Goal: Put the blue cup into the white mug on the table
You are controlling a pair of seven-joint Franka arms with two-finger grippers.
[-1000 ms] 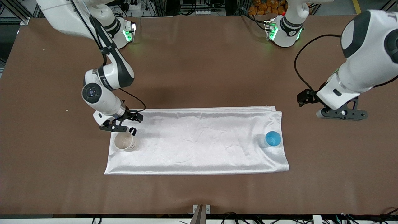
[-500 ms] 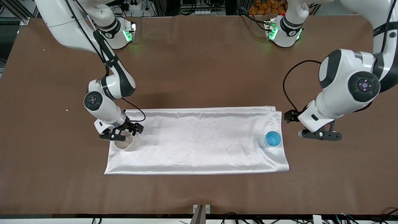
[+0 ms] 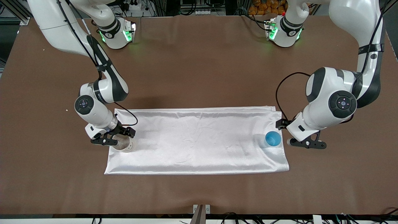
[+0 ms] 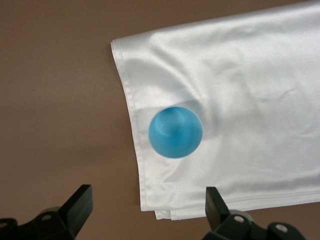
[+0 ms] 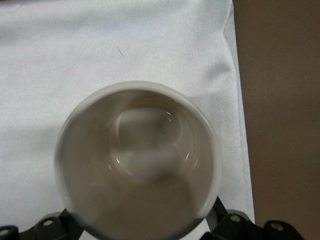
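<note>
Both arms are at the approach step — the left gripper [image 3: 306, 143], fingers spread, hovers just beside the small bright-blue translucent plastic cup [image 3: 273, 138] on the white satin cloth [image 3: 199, 140], which it must straddle and pinch, while the right gripper [image 3: 113, 139] sits spread around the off-white ceramic mug [image 3: 126, 145] at the cloth's other end.

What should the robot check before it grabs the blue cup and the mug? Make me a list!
1. Blue cup standing upright on the white cloth, near the left arm's end: ok.
2. Blue cup empty and free of anything on it: ok.
3. Left pincer open wide enough, with the cup ahead of its fingers: ok. It is not around the cup yet.
4. White mug upright with nothing inside: ok.
5. Right pincer at the mug's rim: ok. Whether it grips the mug: cannot tell.
6. Cloth lying flat between cup and mug: ok, only small wrinkles.
</note>
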